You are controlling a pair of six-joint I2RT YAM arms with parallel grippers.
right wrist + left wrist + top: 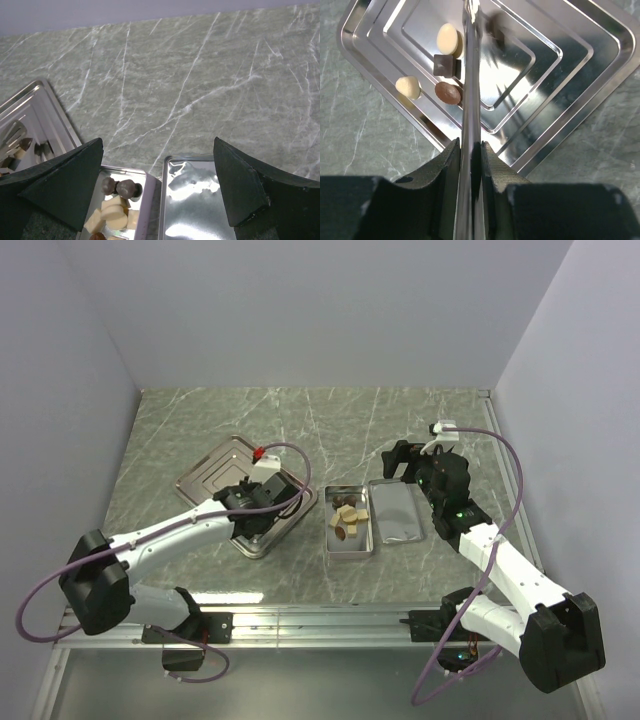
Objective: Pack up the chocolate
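Several pieces of chocolate lie on the ridged steel tray [560, 90]: a cream oval [447, 38], a dark square [444, 65], a brown round one [448, 92] and a cream lump [408, 87]. More chocolate [348, 520] sits in the open tin [330, 540], where dark balls [121, 187] and cream pieces [114, 215] show. My left gripper [470, 145] hangs over the tray, shut on thin metal tongs [470, 75] seen edge-on, their blades passing just right of the pieces. My right gripper [159, 150] stands open above the table at the back edge of the lid, holding nothing.
The tin's lid [398, 510] lies shiny side up just right of the tin, and its inner face [200, 200] reflects light. The tray [215, 475] sits left of the tin on the grey marbled table. White walls close in the left, right and back.
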